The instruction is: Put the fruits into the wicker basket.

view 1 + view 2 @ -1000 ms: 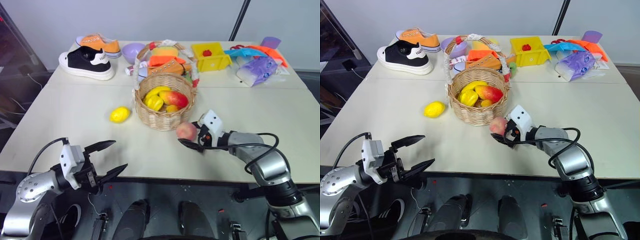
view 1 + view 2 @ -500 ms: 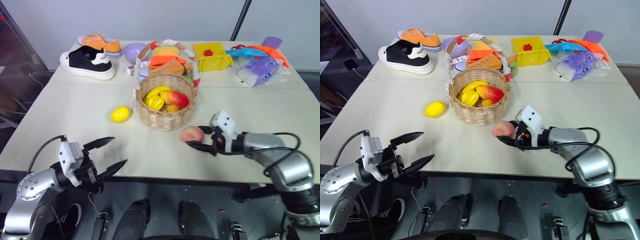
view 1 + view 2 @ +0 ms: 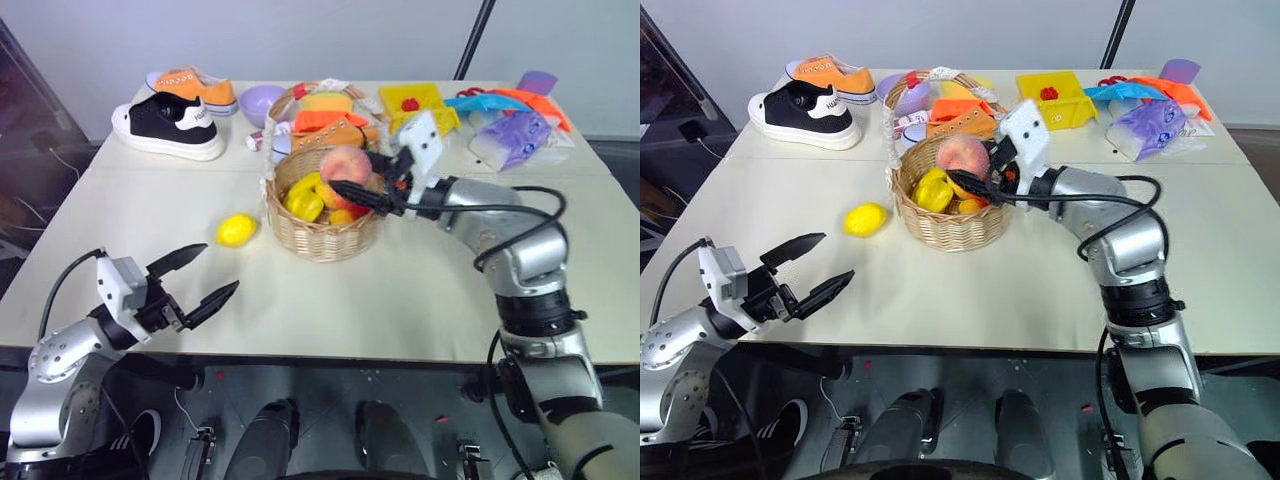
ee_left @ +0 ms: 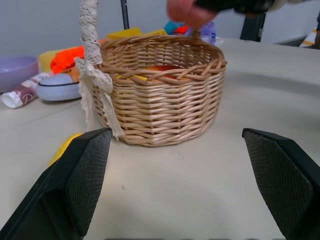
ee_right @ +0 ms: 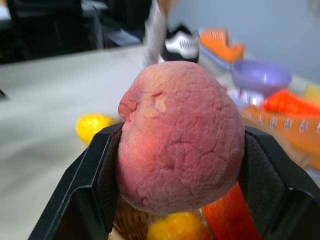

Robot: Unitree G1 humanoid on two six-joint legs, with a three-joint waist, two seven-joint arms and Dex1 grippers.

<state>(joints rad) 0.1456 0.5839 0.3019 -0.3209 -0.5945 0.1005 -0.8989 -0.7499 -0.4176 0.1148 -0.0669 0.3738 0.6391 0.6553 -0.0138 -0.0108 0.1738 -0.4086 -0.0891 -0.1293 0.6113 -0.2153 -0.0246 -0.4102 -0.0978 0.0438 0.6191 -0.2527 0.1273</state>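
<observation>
My right gripper [image 3: 345, 176] is shut on the pink-orange peach [image 3: 344, 163] and holds it in the air just over the wicker basket [image 3: 322, 236]. From the right wrist the peach [image 5: 181, 136] sits tight between both black fingers. Yellow and red-yellow fruits [image 3: 305, 198] lie inside the basket, whose arched handle [image 3: 892, 110] carries white wrapping. A yellow lemon [image 3: 237, 229] rests on the table left of the basket. Near the table's front left edge my left gripper [image 3: 198, 274] is open and holds nothing; its view faces the basket [image 4: 160, 102].
Behind the basket lie a black sneaker [image 3: 170, 126], an orange sneaker [image 3: 192, 85], a purple bowl [image 3: 263, 98], orange items, a yellow plastic bin [image 3: 405, 102] and purple and orange packets [image 3: 512, 132] at the back right. Bare tabletop [image 3: 420, 290] spreads in front.
My right gripper has lifted the peach from the table in front of the basket up and back to above the basket. The left gripper has moved a little up and back.
</observation>
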